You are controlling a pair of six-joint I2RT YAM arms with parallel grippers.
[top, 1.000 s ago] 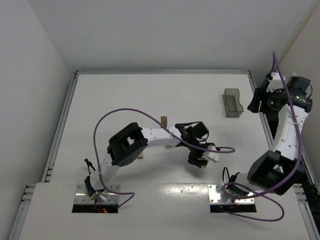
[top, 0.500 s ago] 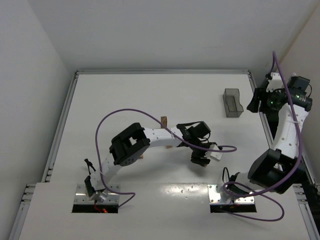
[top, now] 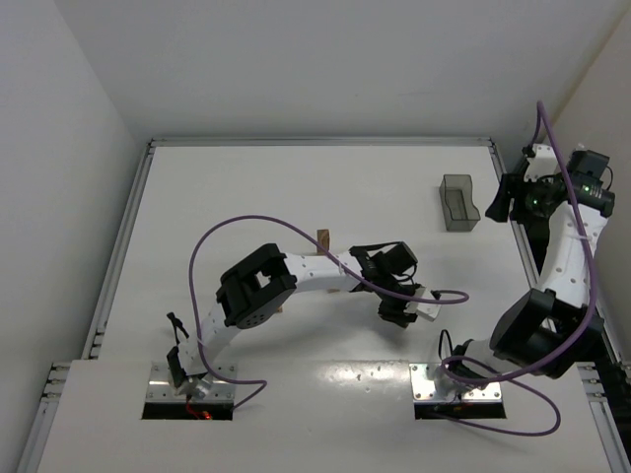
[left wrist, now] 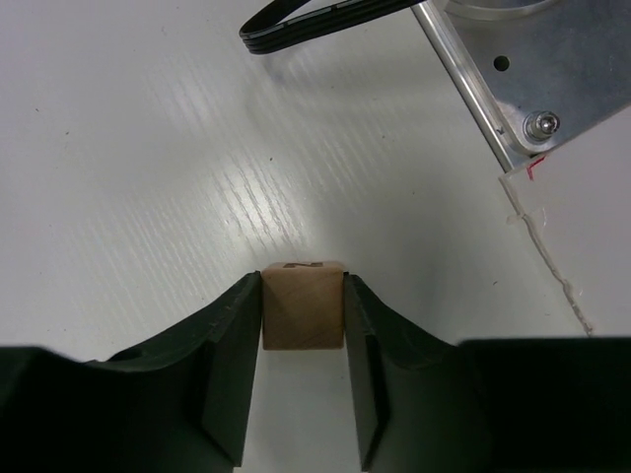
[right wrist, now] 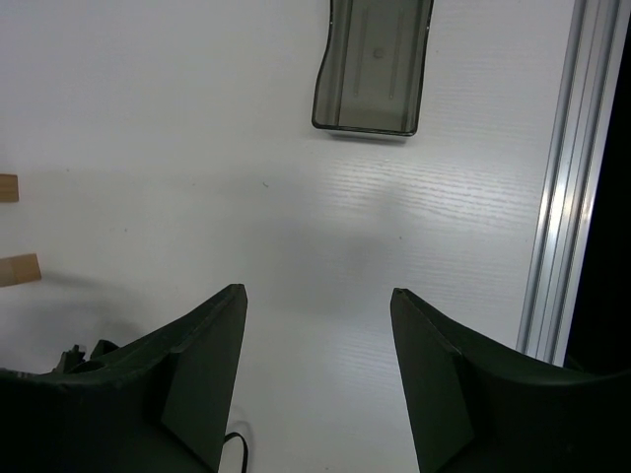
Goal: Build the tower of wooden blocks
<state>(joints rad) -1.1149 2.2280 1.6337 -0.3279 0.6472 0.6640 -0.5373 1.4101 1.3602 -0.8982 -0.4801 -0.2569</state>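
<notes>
My left gripper (top: 398, 312) is shut on a small light-brown wood block (left wrist: 303, 305); in the left wrist view the block sits between both fingertips, close over the white table. I cannot tell whether it touches the table. A wood block lies behind the left arm's forearm, mid-table. My right gripper (top: 498, 204) is open and empty, held high at the right edge. Two more wood pieces show at the left edge of the right wrist view, one higher (right wrist: 8, 187) and one lower (right wrist: 20, 269).
A dark grey translucent plastic box (top: 458, 203) lies at the back right; it also shows in the right wrist view (right wrist: 373, 64). The right arm's metal base plate (left wrist: 537, 74) and a black cable (left wrist: 315, 20) lie just beyond the held block. An aluminium rail (right wrist: 562, 177) runs along the table's right edge.
My left gripper has shifted slightly to the right, toward the right arm's base, and closed on the block. The right arm has not moved.
</notes>
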